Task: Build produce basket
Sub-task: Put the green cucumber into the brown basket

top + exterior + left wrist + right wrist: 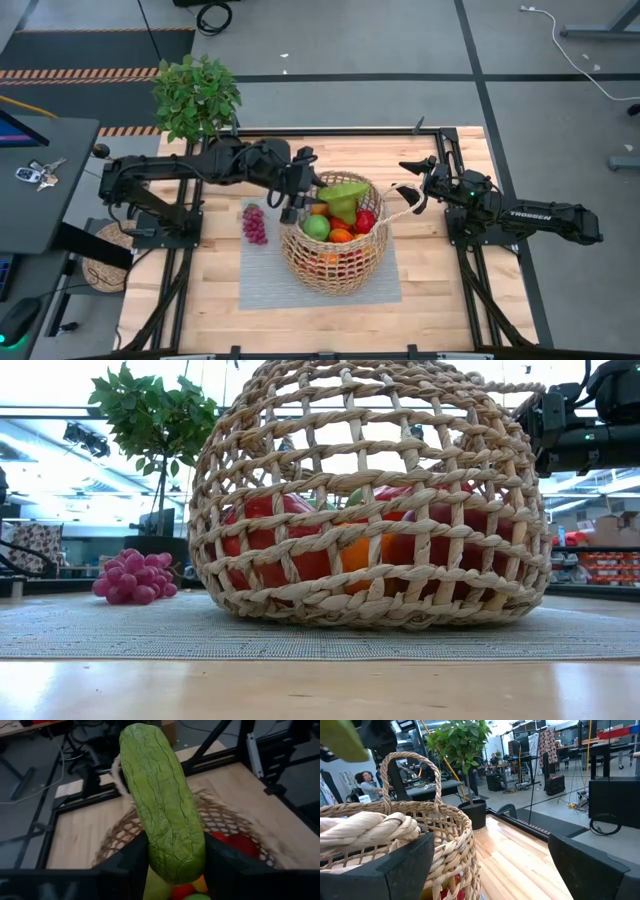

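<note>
The basket is sitting on a grey mat at bench centre, holding apples, an orange and a pepper. The left pincer is grasping the cucumber above its rim. The right pincer is hovering released around the basket's handle. Grapes are lying just beside the basket.

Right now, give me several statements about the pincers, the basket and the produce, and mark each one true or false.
1. The left pincer is shut on the cucumber. True.
2. The cucumber lies flat on the mat. False: it is held above the basket.
3. The grapes are inside the basket. False: they lie on the mat beside it.
4. The right pincer is open by the basket's rim. True.
5. The basket is empty. False: it holds fruit.
</note>
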